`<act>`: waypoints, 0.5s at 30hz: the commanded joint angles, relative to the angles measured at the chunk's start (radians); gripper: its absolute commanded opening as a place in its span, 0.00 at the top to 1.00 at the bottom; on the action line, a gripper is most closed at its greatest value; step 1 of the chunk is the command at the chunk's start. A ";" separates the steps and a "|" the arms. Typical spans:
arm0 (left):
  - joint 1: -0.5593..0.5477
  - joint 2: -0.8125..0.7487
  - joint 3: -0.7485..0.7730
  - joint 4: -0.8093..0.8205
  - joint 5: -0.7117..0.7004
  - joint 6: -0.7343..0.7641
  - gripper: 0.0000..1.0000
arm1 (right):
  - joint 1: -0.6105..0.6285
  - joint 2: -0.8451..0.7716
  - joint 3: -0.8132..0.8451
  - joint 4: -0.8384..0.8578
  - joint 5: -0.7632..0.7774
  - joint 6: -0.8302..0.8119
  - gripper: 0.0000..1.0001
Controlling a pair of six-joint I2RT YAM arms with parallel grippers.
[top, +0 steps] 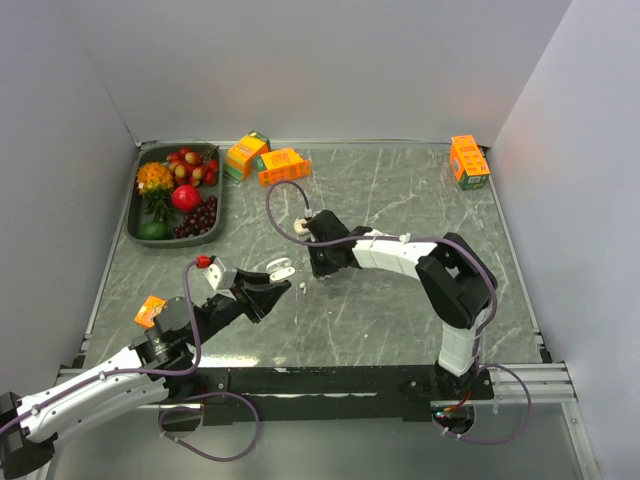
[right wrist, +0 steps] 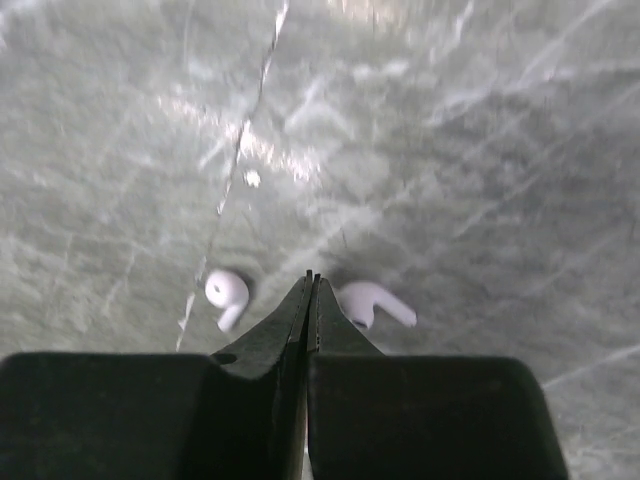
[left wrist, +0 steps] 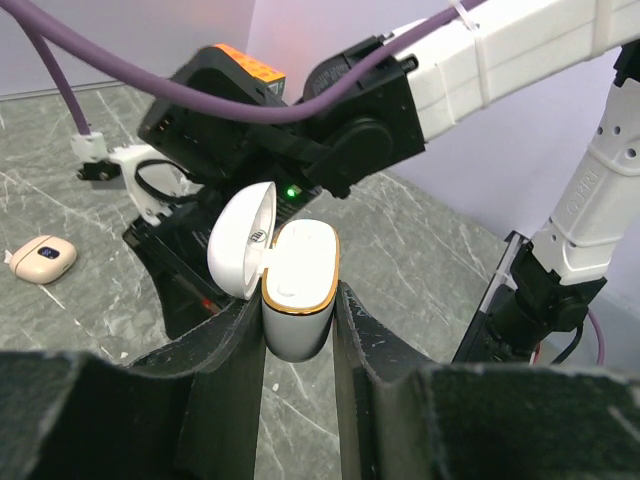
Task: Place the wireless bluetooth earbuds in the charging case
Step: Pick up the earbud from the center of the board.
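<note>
A: Where are the earbuds?
B: Two white ones lie on the grey marbled table, one on each side of the right gripper, its fingers pressed together, empty.
A: And the charging case?
B: The left gripper pinches it, lid open.

A grey-green, marble-patterned tabletop veined with pale streaks fills the scene. Plain white panels close it in on three sides: a back wall along the tabletop's far edge, and a left wall and a right wall rising from its side edges. A silver metal rail runs along the tabletop's near edge. The light is soft and even, faintly violet on the walls. Up close, the polished stone shows bright patches of glare.
</note>
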 commanded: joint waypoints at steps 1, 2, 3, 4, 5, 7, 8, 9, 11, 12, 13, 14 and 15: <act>-0.006 0.007 0.046 0.019 -0.014 0.004 0.99 | -0.024 0.024 0.084 -0.017 0.028 -0.024 0.98; -0.006 0.007 0.047 0.019 -0.016 0.005 0.99 | -0.025 0.021 0.090 -0.020 0.026 -0.030 0.92; -0.006 0.005 0.047 0.019 -0.016 0.005 0.99 | -0.030 0.005 0.096 -0.020 0.028 -0.036 0.87; -0.006 0.005 0.049 0.019 -0.016 0.007 0.99 | -0.030 -0.009 0.094 -0.020 0.030 -0.055 0.81; -0.006 0.004 0.049 0.014 -0.019 0.007 0.99 | -0.028 -0.037 0.091 -0.020 0.030 -0.067 0.70; -0.007 -0.001 0.049 0.016 -0.019 0.008 0.99 | -0.028 -0.063 0.079 -0.030 0.030 -0.105 0.62; -0.006 -0.003 0.047 0.019 -0.017 0.007 0.99 | -0.028 -0.074 0.078 -0.040 0.025 -0.122 0.57; -0.006 -0.003 0.047 0.021 -0.017 0.010 0.99 | -0.030 -0.083 0.079 -0.053 0.016 -0.139 0.55; -0.007 -0.001 0.047 0.024 -0.013 0.010 0.99 | -0.030 -0.091 0.073 -0.090 -0.004 -0.191 0.53; -0.006 0.002 0.047 0.024 -0.009 0.010 0.99 | -0.030 -0.095 0.065 -0.096 -0.007 -0.202 0.52; -0.006 0.002 0.046 0.027 -0.008 0.008 0.99 | -0.030 -0.101 0.050 -0.087 -0.016 -0.223 0.52; -0.007 0.004 0.046 0.031 -0.006 0.008 0.99 | -0.028 -0.116 0.024 -0.081 -0.018 -0.230 0.52; -0.007 0.007 0.044 0.034 -0.003 0.007 0.99 | -0.028 -0.123 0.010 -0.074 -0.023 -0.240 0.52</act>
